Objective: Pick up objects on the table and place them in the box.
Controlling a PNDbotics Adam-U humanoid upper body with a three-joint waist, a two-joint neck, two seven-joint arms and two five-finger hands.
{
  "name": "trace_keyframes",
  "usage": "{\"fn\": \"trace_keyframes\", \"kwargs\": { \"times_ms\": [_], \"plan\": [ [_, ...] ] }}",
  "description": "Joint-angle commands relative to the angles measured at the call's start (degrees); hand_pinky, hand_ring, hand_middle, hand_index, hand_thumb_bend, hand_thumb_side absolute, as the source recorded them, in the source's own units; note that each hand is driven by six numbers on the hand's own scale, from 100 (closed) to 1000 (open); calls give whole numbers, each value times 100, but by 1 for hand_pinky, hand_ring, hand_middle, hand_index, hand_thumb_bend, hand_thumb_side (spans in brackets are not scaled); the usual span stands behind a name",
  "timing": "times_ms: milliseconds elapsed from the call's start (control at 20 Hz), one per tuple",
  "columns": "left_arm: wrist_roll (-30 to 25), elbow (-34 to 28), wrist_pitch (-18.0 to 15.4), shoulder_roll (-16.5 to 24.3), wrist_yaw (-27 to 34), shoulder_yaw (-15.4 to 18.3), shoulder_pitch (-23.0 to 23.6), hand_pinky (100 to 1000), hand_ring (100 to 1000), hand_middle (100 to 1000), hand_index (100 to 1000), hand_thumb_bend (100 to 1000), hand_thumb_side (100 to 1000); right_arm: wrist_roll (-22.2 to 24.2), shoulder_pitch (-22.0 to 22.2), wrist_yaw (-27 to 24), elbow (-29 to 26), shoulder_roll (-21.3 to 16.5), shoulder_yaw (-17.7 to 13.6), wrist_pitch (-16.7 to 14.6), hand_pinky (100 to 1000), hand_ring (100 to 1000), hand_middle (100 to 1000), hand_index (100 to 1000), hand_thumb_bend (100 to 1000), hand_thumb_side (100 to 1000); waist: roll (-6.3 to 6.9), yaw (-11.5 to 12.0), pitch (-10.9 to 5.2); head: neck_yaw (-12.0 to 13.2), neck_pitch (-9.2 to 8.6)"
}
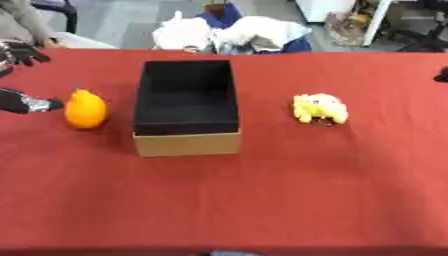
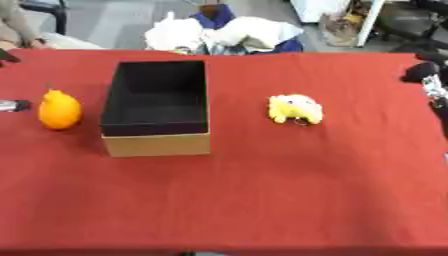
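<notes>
An open cardboard box (image 1: 186,144) with a black, empty inside stands in the middle of the red table. An orange fruit-shaped toy (image 1: 86,109) sits just left of the box. A small yellow plush toy (image 1: 320,108) lies to the box's right, a short way off. My left hand (image 1: 26,103) comes in at the left edge, open, its thumb close to the orange toy's left side and its fingers (image 1: 21,52) spread further back; it holds nothing. Only a part of my right hand (image 2: 423,73) shows at the right edge, well away from the plush.
The red cloth (image 1: 262,200) stretches wide between the box and the near edge. A heap of white and blue soft things (image 1: 232,32) lies just beyond the table's far edge, behind the box.
</notes>
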Motion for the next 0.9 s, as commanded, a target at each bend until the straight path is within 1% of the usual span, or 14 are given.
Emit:
{"fn": "trace_keyframes", "kwargs": {
  "times_ms": [50,300,600,700,750,800,900],
  "plan": [
    [-48,116,-1,22,-158,68,-170,738,722,743,842,621,643,24,-107,-41,-44,-151,-7,-13,729,619,576,798,100,663,-4,-13,-62,30,29],
    [-44,300,37,-146,-387,70,-211,729,715,738,839,589,637,37,-120,-52,-42,-126,5,-20,730,619,575,798,100,663,-28,-38,-59,46,29],
    [-23,471,45,-329,-642,64,-224,724,707,735,838,562,655,51,-138,-61,-42,-108,15,-25,729,620,575,799,100,662,-40,-84,-41,72,29],
    [6,518,68,-371,-723,68,-218,704,668,716,828,543,618,53,-140,-62,-41,-108,16,-25,730,620,575,799,100,662,-40,-96,-36,70,29],
    [16,538,77,-386,-766,62,-211,689,634,692,818,536,582,54,-139,-62,-40,-110,16,-25,730,620,575,799,100,663,-38,-102,-35,69,29],
    [20,554,84,-399,-815,55,-205,683,626,686,816,529,562,52,-137,-64,-39,-110,14,-24,729,619,575,799,100,663,-36,-107,-33,69,29],
    [29,582,87,-418,-895,50,-188,679,622,679,809,512,491,55,-133,-64,-38,-107,17,-24,730,620,575,799,100,663,-35,-110,-31,64,29]
  ]
}}
